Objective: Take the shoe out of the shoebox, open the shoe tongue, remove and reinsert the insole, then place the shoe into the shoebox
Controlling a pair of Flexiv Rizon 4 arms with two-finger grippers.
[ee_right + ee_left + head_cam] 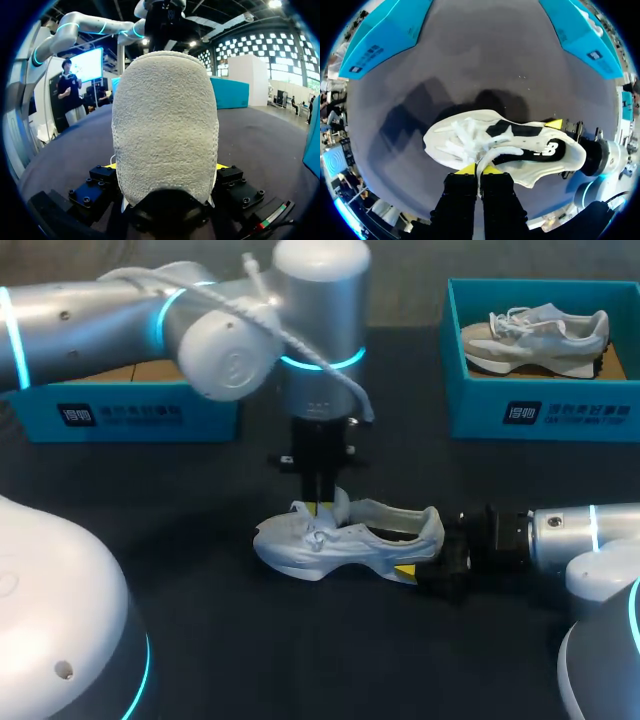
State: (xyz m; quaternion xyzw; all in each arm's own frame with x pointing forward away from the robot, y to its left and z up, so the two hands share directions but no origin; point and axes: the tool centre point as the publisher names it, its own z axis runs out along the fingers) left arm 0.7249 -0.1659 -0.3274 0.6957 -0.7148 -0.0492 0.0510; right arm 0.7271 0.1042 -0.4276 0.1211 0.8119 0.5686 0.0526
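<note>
A white shoe (pixel 350 540) lies on its sole in the middle of the dark table, toe toward my left arm's side. My left gripper (pixel 323 504) comes straight down onto it. In the left wrist view the gripper (pixel 479 170) is shut on the white tongue (pixel 496 152), which curves up out of the shoe's opening between the yellow tips. My right gripper (pixel 425 562) holds the heel from behind. In the right wrist view the fuzzy heel (pixel 165 125) fills the space between its fingers (pixel 165 167), with a yellow tip touching each side.
A teal shoebox (pixel 540 415) stands at the back right with a second, grey-beige shoe (pixel 540 335) inside. Another teal box (pixel 120 410) is at the back left, partly hidden under my left arm. Bare dark tabletop lies in front of the shoe.
</note>
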